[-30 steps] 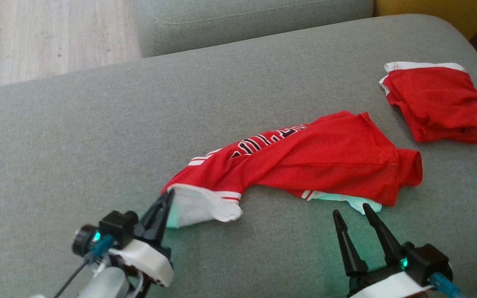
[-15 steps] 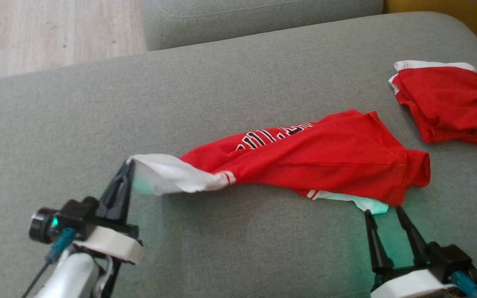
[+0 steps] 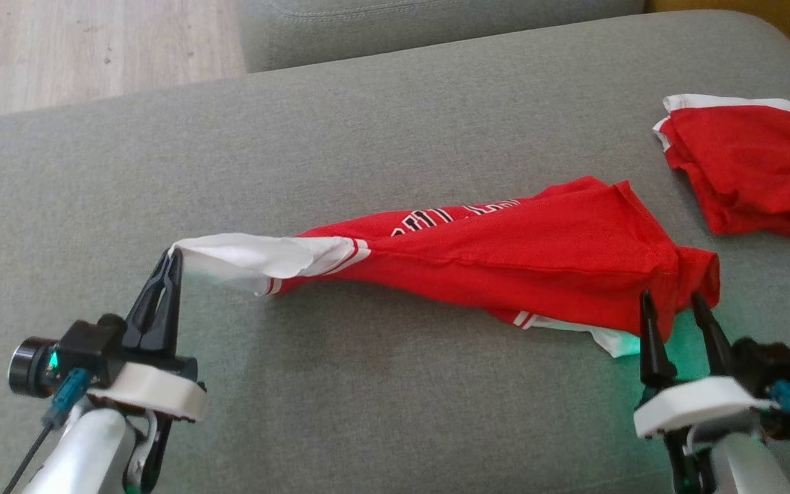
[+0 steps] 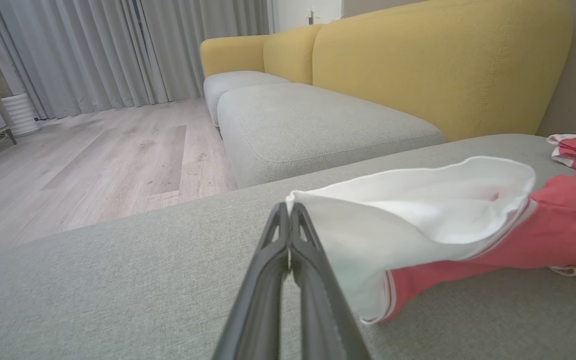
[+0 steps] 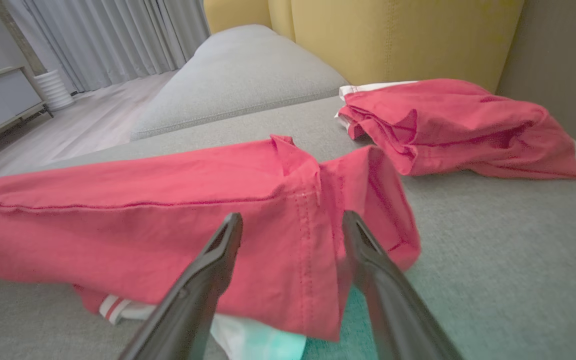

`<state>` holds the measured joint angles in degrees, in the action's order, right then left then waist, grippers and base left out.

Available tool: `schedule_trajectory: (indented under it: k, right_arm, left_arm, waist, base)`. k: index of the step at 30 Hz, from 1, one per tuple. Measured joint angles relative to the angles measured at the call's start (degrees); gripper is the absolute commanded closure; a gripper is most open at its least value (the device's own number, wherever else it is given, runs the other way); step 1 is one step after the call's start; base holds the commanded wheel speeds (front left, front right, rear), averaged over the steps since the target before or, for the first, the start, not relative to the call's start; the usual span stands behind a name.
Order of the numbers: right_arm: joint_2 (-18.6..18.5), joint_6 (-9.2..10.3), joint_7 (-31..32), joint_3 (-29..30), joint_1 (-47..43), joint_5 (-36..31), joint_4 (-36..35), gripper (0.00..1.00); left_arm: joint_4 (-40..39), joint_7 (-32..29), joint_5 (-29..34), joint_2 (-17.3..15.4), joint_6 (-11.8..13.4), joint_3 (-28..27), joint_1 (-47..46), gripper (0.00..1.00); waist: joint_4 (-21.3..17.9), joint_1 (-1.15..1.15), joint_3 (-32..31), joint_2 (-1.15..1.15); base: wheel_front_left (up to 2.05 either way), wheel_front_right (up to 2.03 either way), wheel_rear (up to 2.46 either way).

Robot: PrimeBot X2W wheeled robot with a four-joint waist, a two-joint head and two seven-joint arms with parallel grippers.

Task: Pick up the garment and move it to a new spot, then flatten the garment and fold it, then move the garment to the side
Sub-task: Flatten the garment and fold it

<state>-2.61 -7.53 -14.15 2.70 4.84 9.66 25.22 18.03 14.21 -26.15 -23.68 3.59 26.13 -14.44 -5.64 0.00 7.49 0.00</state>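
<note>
A broad grey seat cushion point(image 3: 395, 137) carries everything here. Behind its far edge rises a yellow backrest point(image 4: 418, 65), a second grey cushion point(image 3: 436, 27) butts against its far side, and a pale wooden floor point(image 3: 93, 55) runs past its far left corner. The red garment point(image 3: 505, 261) lies across the middle of the cushion, drawn out into a long, loosely bunched band from left to right. Black-and-white lettering shows along its upper fold and striped trim peeks from under its near edge. A folded red cloth point(image 3: 745, 165) with a white border sits near the cushion's far right corner, apart from the garment. The garment's white end point(image 3: 244, 257) is raised off the cushion toward the cushion's left half, where the left gripper point(image 3: 174, 255) has its two dark fingers pressed together on the tip of that white cloth. Over the cushion's near right part, the right gripper point(image 3: 671, 296) has its fingers spread wide and holds nothing. Its tips stand at the near edge of the garment's red right end, on either side of a stitched seam. Whether they touch the cloth cannot be told.
</note>
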Motion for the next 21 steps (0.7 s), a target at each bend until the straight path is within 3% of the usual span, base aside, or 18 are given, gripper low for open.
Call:
schedule_trajectory:
  k: [13, 14, 16, 17, 21]
  right_arm:
    - [-0.32, 0.00, 3.07, -0.21, 6.37, 1.94, 6.60, 0.00]
    - [-0.37, 0.00, 3.07, -0.24, 6.52, 1.94, 6.75, 0.15]
    - [-0.45, 0.00, 3.08, -0.32, 6.60, 1.94, 7.08, 0.75]
    - [-0.54, 0.00, 3.08, -0.29, 6.59, 1.94, 7.22, 1.00]
    - [-1.08, 0.00, 3.07, -0.20, 6.53, 1.94, 7.09, 1.00]
  left_arm:
    - [1.08, 0.07, 0.53, 0.01, -0.05, -0.03, -0.60, 1.00]
    - [1.16, 0.07, 0.52, 0.01, -0.05, -0.03, -0.62, 1.00]
    - [1.24, 0.07, 0.52, 0.01, -0.05, -0.03, -0.63, 1.00]
    - [1.27, 0.07, 0.52, 0.02, -0.05, -0.03, -0.65, 1.00]
    - [2.08, 0.07, 0.52, 0.27, -0.05, -0.08, -1.24, 1.00]
  waist:
    - [1.28, 0.00, 0.34, 0.00]
    - [1.37, 0.00, 0.41, 0.00]
    - [1.47, 0.00, 0.46, 0.00]
    - [1.54, 0.00, 0.45, 0.00]
    - [1.76, 0.00, -0.18, 0.00]
  base:
    - [0.00, 0.00, 0.00]
    - [0.00, 0.00, 0.00]
    - [0.00, 0.00, 0.00]
    - [0.00, 0.00, 0.00]
    - [0.00, 0.00, 0.00]
